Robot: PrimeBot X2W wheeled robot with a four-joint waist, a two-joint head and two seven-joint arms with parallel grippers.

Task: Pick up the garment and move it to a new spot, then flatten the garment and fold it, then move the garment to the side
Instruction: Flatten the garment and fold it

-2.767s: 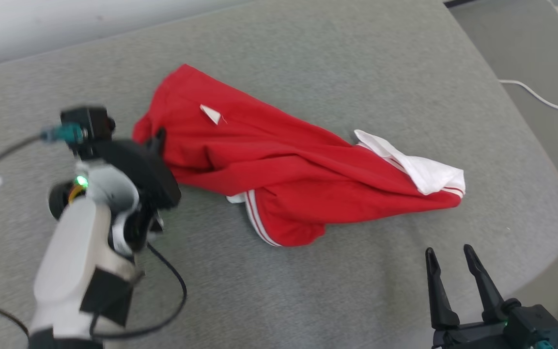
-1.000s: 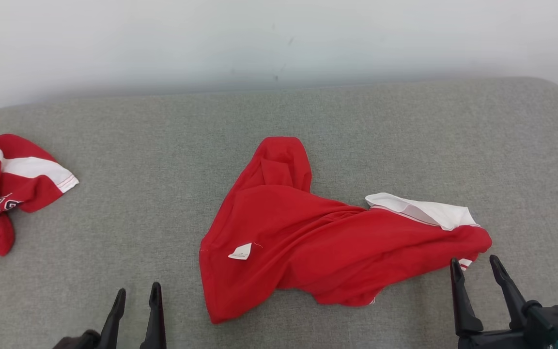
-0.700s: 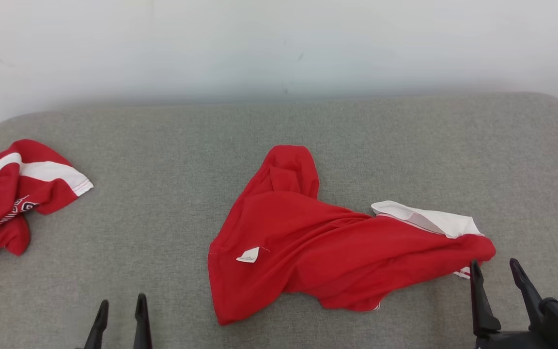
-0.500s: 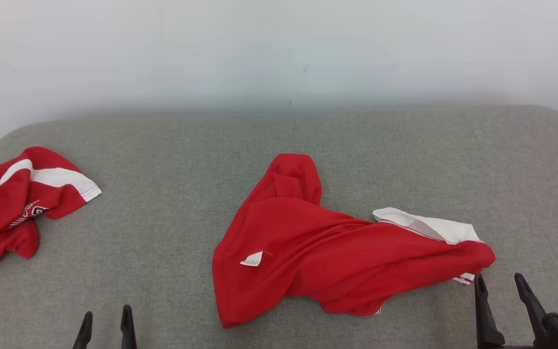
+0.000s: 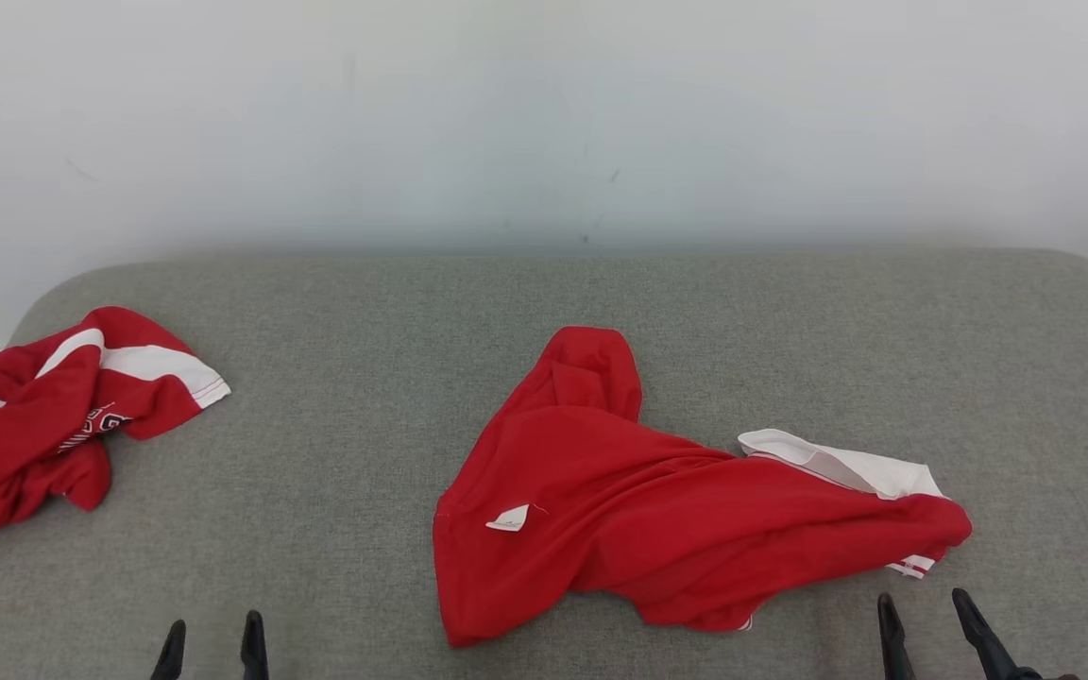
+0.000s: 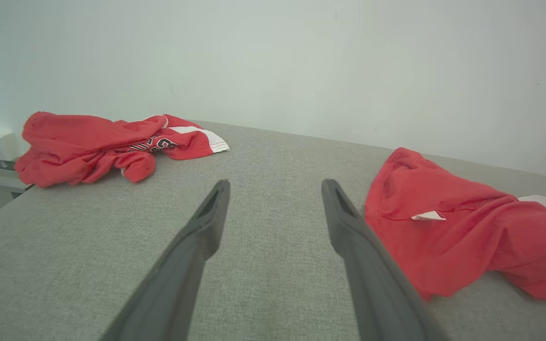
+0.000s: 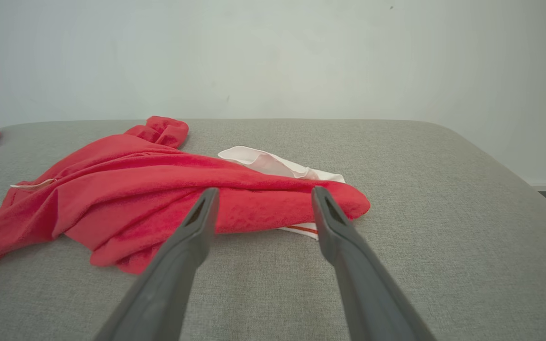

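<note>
Head view: the left claw (image 5: pixel 213 621) is standing wide open at the lower left, holding nothing, above the grey fabric-covered surface (image 5: pixel 336 378). The right claw (image 5: pixel 922 597) is likewise standing wide open and empty. The crumpled red garment with white trim (image 5: pixel 657 529) is lying on the surface just ahead of the right claw and is stretching away to that claw's left. It is lying ahead and to the right of the left claw, and is touching neither claw. A small white tag (image 5: pixel 508 518) is showing on the garment's end nearer the left claw. A second crumpled red-and-white garment (image 5: pixel 43 425) is lying ahead and well to the left of the left claw.
</note>
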